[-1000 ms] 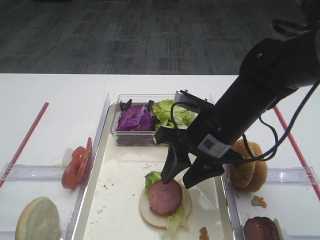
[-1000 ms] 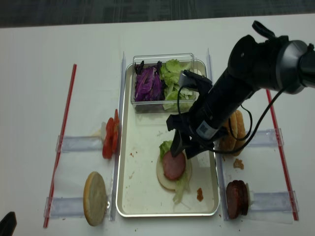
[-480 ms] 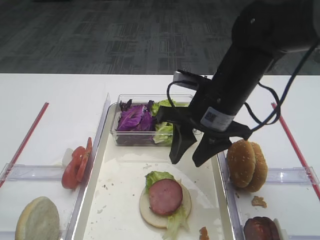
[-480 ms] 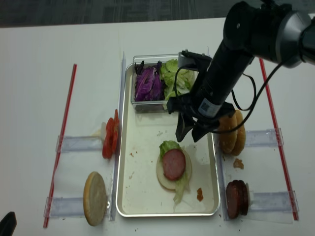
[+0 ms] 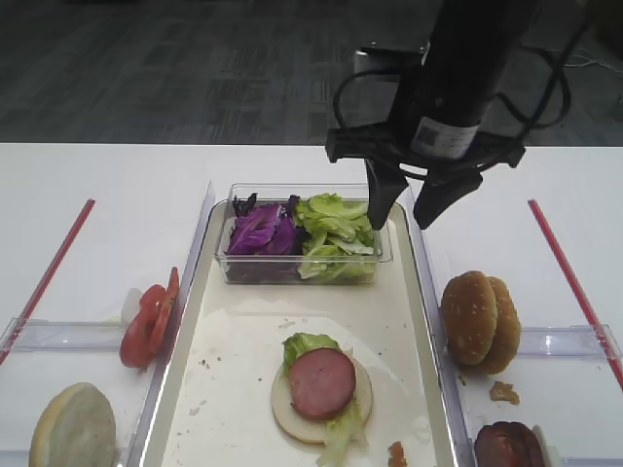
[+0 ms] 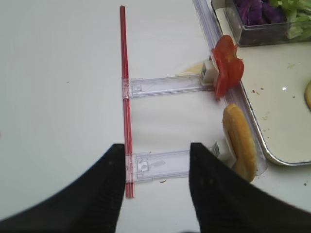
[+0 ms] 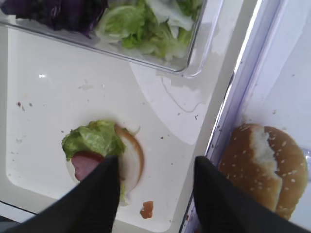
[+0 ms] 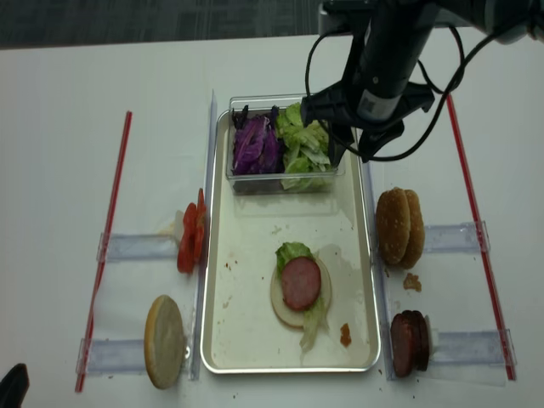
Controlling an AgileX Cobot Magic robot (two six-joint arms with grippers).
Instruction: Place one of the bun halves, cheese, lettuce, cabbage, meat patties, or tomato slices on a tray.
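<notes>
The big white bench (image 8: 68,127) holds everything. On it lies the long silver tray (image 8: 242,340), running from near to far. The right arm (image 5: 467,58) is black and thick. It comes down from the top and stands almost straight up over the far right end of the tray. Its claw, the right claw (image 5: 401,206), points down with both fingers spread wide apart and nothing between them. It hangs in the air above the right edge of the clear box (image 8: 255,183), touching nothing.

That box sits at the far end of the tray, with purple cabbage (image 8: 253,144) on its left and green lettuce (image 8: 304,153) on its right.

Near the middle of the tray is a pale bun half (image 8: 285,313) with lettuce and a round pink meat patty (image 8: 300,282) on top.

Right of the tray stand brown seeded buns (image 8: 398,226), and nearer, more patties (image 8: 406,343). Left of the tray stand red tomato slices (image 8: 189,238), and nearer, another pale bun (image 8: 163,342).

The left claw (image 6: 154,187) hangs over the bare bench on the left, spread open and holding nothing.
</notes>
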